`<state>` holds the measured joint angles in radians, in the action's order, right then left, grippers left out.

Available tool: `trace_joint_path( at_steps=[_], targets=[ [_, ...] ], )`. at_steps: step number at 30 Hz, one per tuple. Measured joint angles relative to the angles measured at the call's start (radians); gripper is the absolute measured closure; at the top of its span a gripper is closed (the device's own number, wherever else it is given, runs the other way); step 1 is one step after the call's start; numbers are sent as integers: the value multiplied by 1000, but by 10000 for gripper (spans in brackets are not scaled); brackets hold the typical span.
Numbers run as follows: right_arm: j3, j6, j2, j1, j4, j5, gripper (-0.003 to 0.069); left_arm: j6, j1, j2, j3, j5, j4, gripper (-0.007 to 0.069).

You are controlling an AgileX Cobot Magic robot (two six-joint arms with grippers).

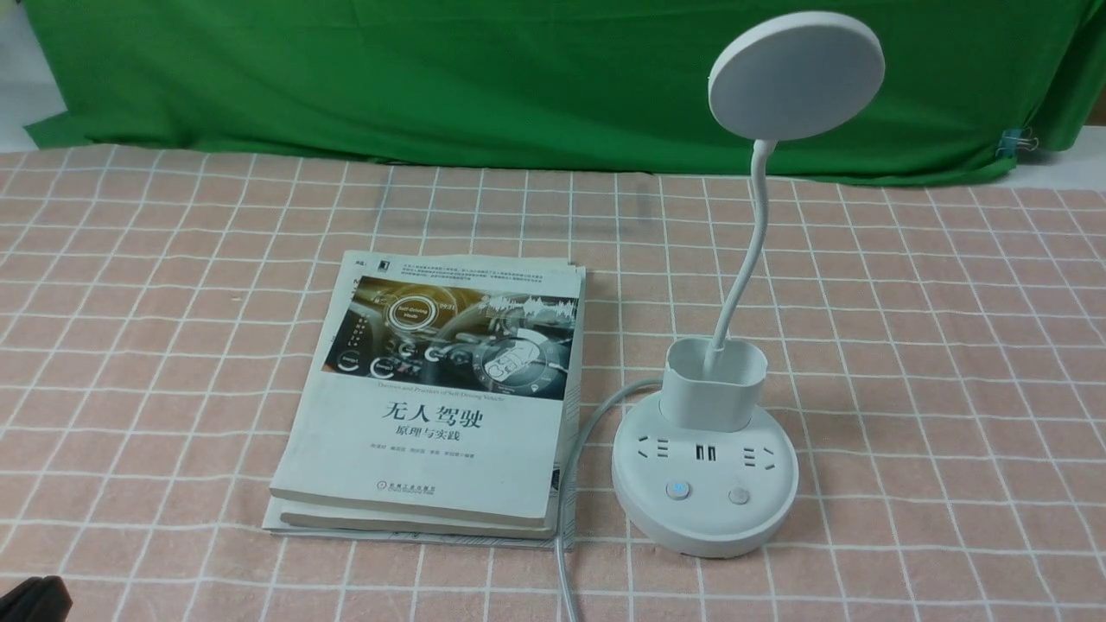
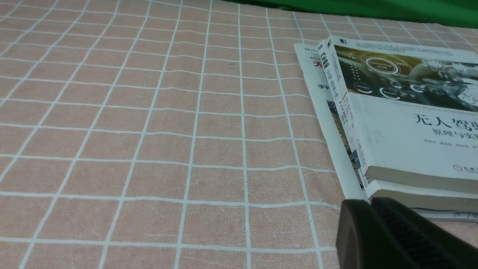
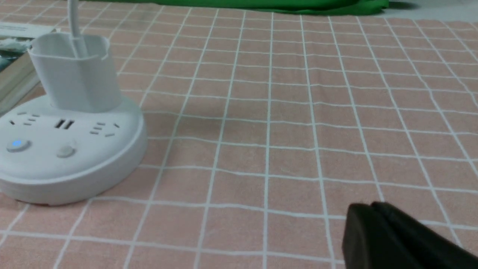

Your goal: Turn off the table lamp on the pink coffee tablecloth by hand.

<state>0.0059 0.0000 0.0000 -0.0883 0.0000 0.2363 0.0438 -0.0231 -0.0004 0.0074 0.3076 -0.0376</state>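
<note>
Front: lamp (image 1: 704,484) sits on pink cloth (image 1: 950,345) just beside the books (image 1: 432,415). Left wrist: left claw (image 2: 369,224) looks pinched closed, empty, near books. Right wrist: right claw (image 3: 373,228) closed, empty, apart from the base; I'd keep it closed and press its tip squarely on the lit button (image 3: 16,144).

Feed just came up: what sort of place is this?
Probably a staged test desk: a green backdrop cloth, a salmon-pink grid tablecloth, stacked white books beside a white disc-head table lamp.
</note>
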Motion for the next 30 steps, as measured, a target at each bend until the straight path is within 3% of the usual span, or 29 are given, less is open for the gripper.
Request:
trace_joint_path(
  at_steps=[30],
  targets=[
    [0, 6, 0, 0, 0, 0, 562, 0, 0, 0, 0, 0, 0, 618]
  ],
)
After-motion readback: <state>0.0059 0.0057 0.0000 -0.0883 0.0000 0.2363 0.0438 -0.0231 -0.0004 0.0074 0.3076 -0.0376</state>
